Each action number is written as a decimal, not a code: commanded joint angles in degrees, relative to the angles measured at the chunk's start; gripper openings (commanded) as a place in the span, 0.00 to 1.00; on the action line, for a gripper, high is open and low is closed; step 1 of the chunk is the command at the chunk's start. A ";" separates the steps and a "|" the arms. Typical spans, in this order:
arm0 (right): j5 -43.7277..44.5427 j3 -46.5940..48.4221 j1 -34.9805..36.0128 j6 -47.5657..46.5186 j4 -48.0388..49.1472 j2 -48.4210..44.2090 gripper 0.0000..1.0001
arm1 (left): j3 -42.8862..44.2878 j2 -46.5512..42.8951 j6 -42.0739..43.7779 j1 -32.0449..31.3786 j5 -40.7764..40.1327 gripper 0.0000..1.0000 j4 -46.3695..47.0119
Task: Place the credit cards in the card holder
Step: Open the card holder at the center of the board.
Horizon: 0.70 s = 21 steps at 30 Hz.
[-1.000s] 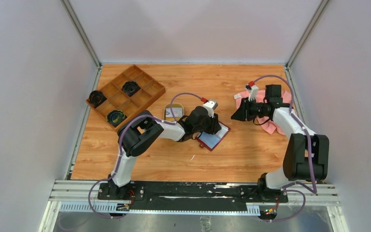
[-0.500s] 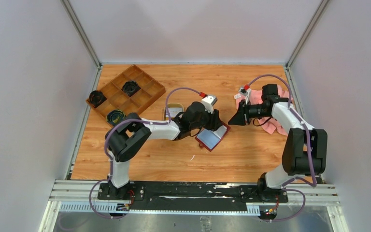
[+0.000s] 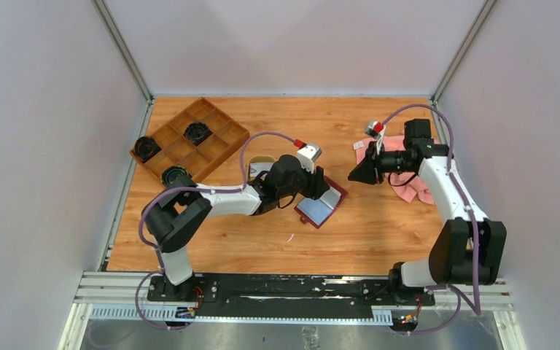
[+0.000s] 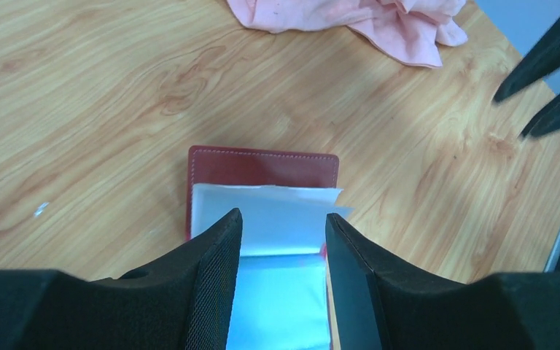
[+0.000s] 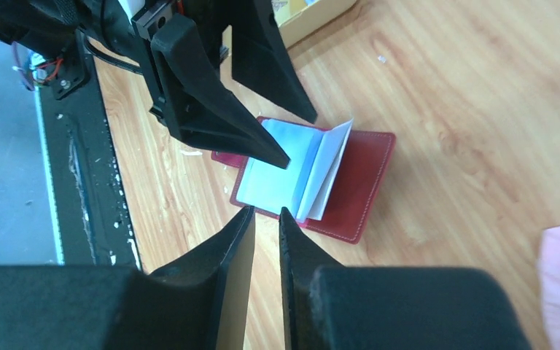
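The card holder (image 3: 322, 208) lies open on the wood, dark red cover (image 4: 262, 166) down, grey-blue leaves up; one pale leaf (image 5: 329, 169) stands half lifted. My left gripper (image 3: 323, 191) hovers just over it, open, its jaws straddling the leaves (image 4: 283, 215) with nothing between them. My right gripper (image 3: 353, 176) hangs to the right of the holder and above it. It points at the holder's near edge (image 5: 266, 209), jaws a narrow gap apart with bare wood showing through. A pale credit card (image 3: 259, 169) shows in the tan tray behind the left arm.
A pink cloth (image 3: 413, 187) lies under the right arm near the right wall. A brown compartmented box (image 3: 189, 142) with black round parts sits at the back left. The oval tan tray (image 3: 265, 160) is partly hidden by the left wrist.
My left jaws have spread wider and the left arm has drawn slightly left over the holder. My right jaws have narrowed, and that arm has risen.
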 commanded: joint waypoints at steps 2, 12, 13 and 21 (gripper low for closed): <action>2.18 3.07 3.19 -3.91 -1.89 -6.16 0.31 | -4.17 -9.65 6.74 0.56 -4.37 0.51 0.77; 15.41 3.67 25.31 -4.28 -1.39 1.11 0.32 | -19.13 -32.06 12.46 4.79 -14.30 0.95 0.73; 17.21 4.09 26.04 -3.25 -0.84 3.59 0.26 | -20.54 -33.83 10.13 6.88 -13.12 0.99 0.70; 37.22 8.54 26.26 4.18 0.43 16.83 0.05 | -20.15 -36.35 2.15 18.32 -0.34 0.99 -2.73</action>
